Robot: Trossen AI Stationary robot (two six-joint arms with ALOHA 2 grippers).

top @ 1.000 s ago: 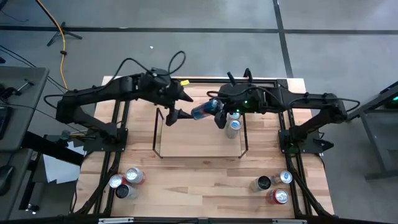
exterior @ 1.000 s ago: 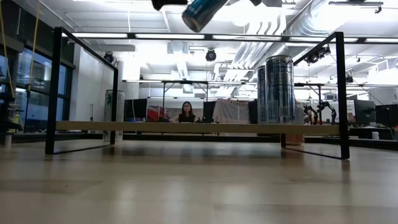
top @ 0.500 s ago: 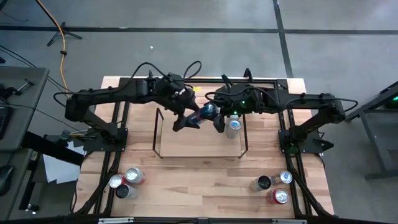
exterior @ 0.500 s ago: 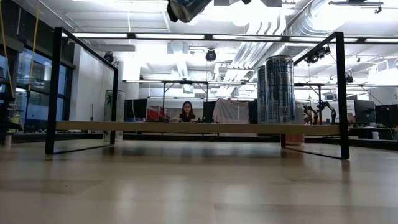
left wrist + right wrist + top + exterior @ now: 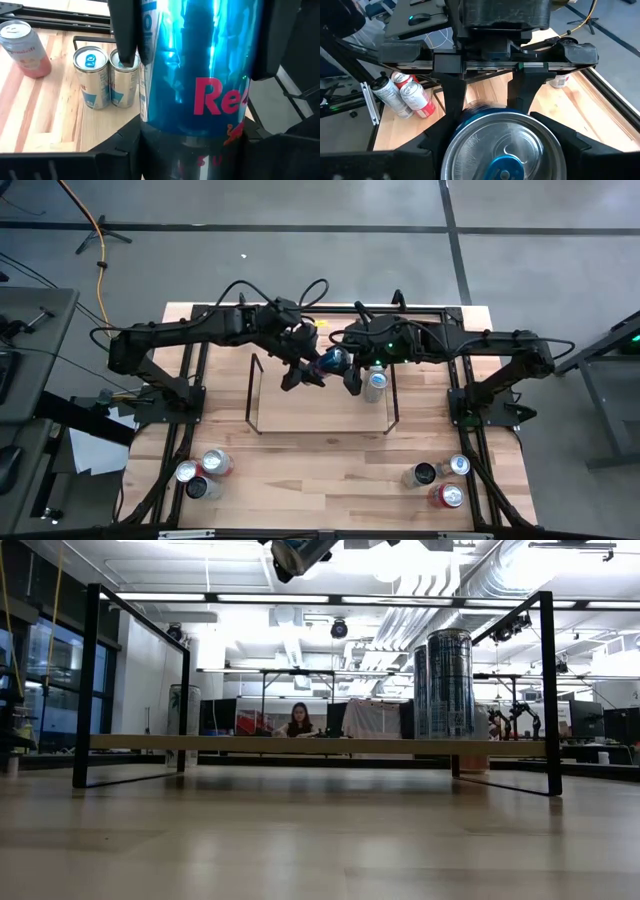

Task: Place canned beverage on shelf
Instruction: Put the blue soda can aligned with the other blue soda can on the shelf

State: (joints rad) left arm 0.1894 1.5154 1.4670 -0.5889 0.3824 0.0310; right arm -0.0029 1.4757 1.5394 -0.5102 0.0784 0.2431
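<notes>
The dark left arm reaches in from the left, its left gripper (image 5: 304, 370) raised above the middle of the table. The dark right arm stretches in from the opposite side, and the right gripper (image 5: 343, 364) meets it there, fingers (image 5: 124, 30) facing each other closely.

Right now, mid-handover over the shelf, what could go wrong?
The blue can hangs tilted in the right gripper above the shelf, left gripper alongside: released early, it could drop and roll. Two standing cans sit close beside the right gripper; a swing could topple them.
</notes>
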